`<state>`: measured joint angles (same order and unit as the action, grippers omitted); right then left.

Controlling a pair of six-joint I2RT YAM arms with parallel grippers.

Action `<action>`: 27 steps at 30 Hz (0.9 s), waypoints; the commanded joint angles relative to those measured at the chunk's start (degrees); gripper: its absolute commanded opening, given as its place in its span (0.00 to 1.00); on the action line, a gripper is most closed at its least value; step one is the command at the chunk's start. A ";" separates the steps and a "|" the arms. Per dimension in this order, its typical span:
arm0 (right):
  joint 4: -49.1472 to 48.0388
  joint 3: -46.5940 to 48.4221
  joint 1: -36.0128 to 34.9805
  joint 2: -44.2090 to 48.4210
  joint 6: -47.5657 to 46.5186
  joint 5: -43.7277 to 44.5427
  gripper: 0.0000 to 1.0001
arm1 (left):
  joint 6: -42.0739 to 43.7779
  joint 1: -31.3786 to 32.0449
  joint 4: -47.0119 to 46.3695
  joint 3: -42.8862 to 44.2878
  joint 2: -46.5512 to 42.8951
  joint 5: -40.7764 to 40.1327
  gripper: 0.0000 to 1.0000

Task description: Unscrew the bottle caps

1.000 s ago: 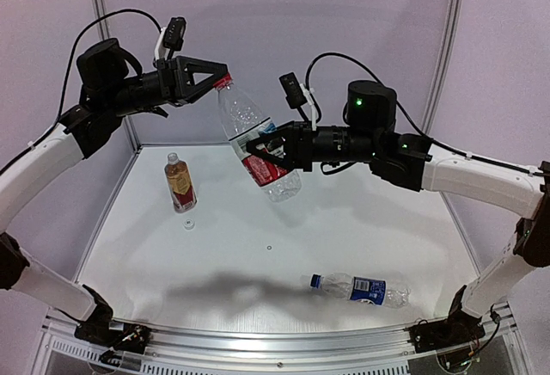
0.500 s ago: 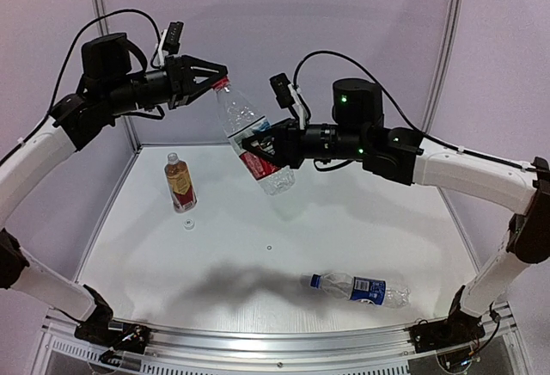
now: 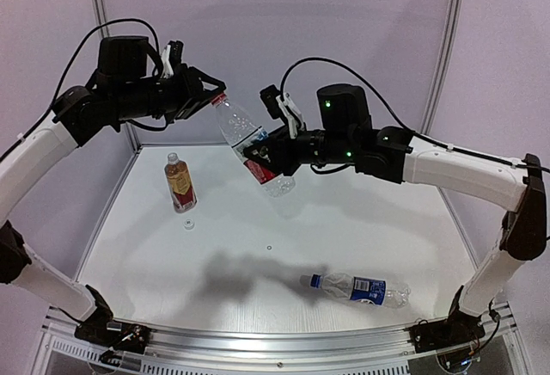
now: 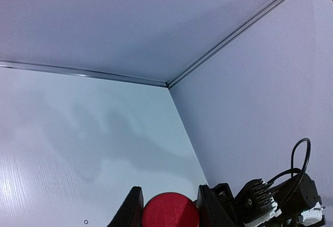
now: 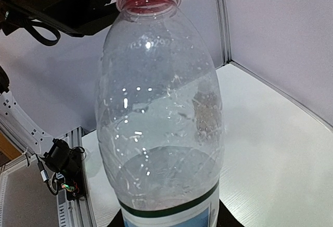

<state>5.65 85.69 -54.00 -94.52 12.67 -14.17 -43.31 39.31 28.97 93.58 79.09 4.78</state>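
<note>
Clamping the red-label bottle (image 3: 247, 138), right gripper (image 3: 261, 153) braces it against turning. Left gripper (image 3: 216, 95) pinches the red cap (image 4: 170, 213) between its fingers (image 4: 133, 210).

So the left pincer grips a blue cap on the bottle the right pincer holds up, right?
No, the cap is red, not blue, as the left wrist view shows. The left pincer grips it; the right pincer holds the bottle up.

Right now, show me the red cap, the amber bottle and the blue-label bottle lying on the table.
red cap (image 4: 170, 212): left wrist view, on its flat top.
amber bottle (image 3: 180, 186): top external view, on its gold-red label.
blue-label bottle (image 3: 369, 290): top external view, on its blue label.
</note>
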 commanded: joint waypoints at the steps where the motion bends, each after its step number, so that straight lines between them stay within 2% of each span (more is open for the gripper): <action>1: 1.68 -2.02 0.46 0.24 0.37 3.91 0.36 | 0.51 1.21 0.66 1.85 0.01 1.94 0.33; 5: 1.65 -3.88 0.46 1.50 0.36 4.46 0.36 | 1.83 1.21 -0.84 2.08 -0.49 2.88 0.51; 8: 1.88 -4.85 0.47 2.11 0.05 5.21 0.36 | 3.18 1.21 -3.32 0.53 -1.90 4.55 0.56; 14: 2.42 -4.70 0.46 2.46 -0.73 5.81 0.36 | 4.83 1.21 -6.12 -4.14 -6.11 6.13 0.58; 23: 2.88 -3.10 0.45 2.39 -0.12 5.11 0.36 | 7.65 1.21 -6.79 -12.12 -14.68 0.94 0.59; 27: 1.63 -3.32 0.41 3.35 0.55 1.38 0.36 | 11.39 0.05 -11.25 -14.87 -15.78 4.29 0.69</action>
<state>7.25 82.04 -53.78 -92.86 12.05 -9.52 -36.58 40.21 22.13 81.73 63.55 7.05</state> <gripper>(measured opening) 0.363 0.648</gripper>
